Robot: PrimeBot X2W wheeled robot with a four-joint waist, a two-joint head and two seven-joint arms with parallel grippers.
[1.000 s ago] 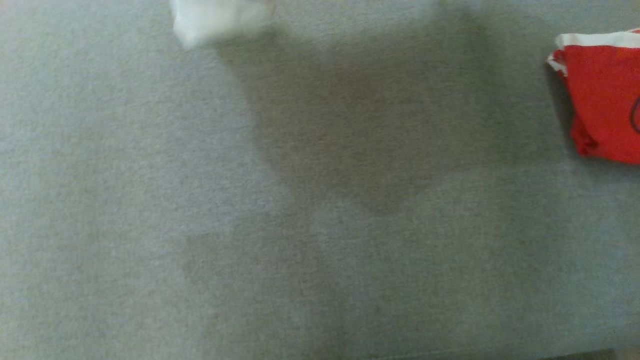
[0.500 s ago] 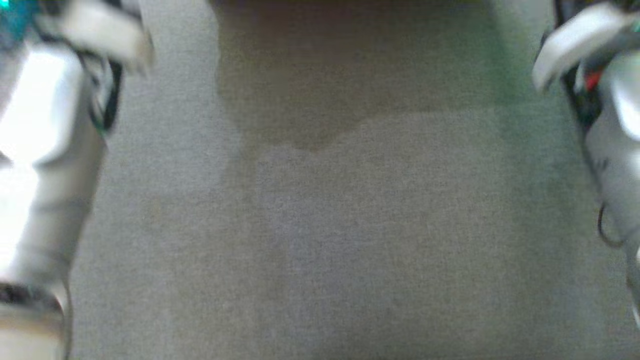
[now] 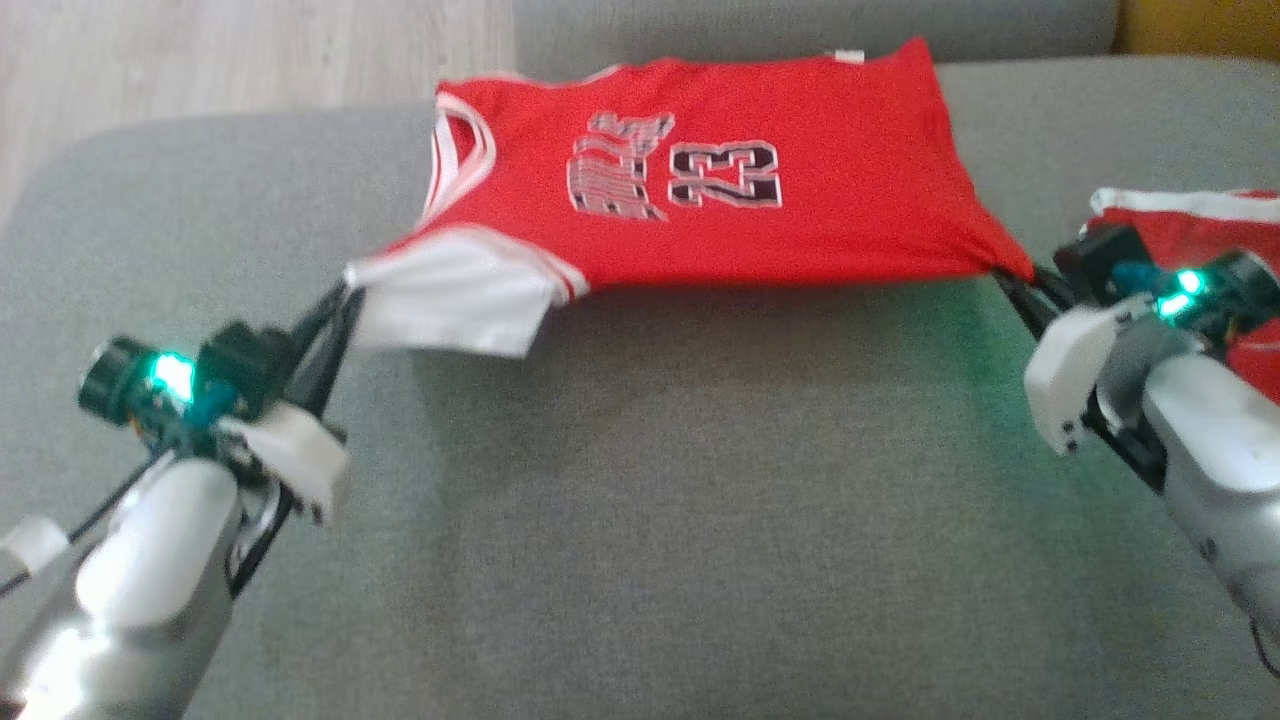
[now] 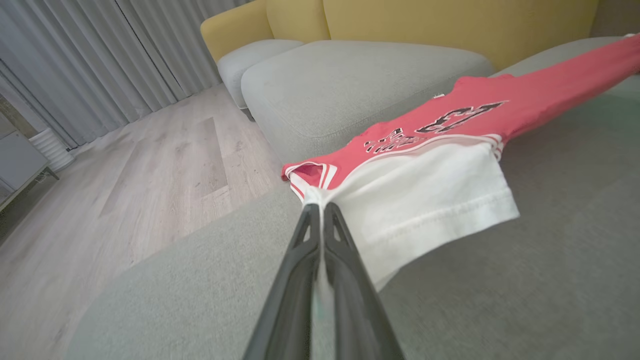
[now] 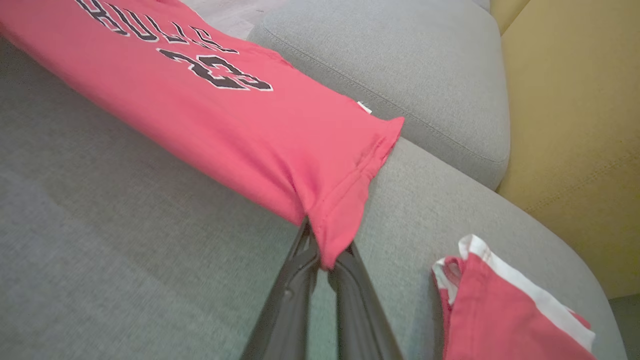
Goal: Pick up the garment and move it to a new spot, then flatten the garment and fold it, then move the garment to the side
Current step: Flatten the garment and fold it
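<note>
Pinching the garment (image 3: 720,210) at its white corner with the left fingers (image 4: 296,270), at its red hem corner with the right fingers (image 5: 286,305). Stretched taut between both, over the sofa cushion (image 3: 640,520) toward its far edge. Near the right edge, another red cloth (image 5: 490,310).

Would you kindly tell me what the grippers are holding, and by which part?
Both hold the red jersey: the left gripper pinches its white sleeve, the right gripper a hem corner.
</note>
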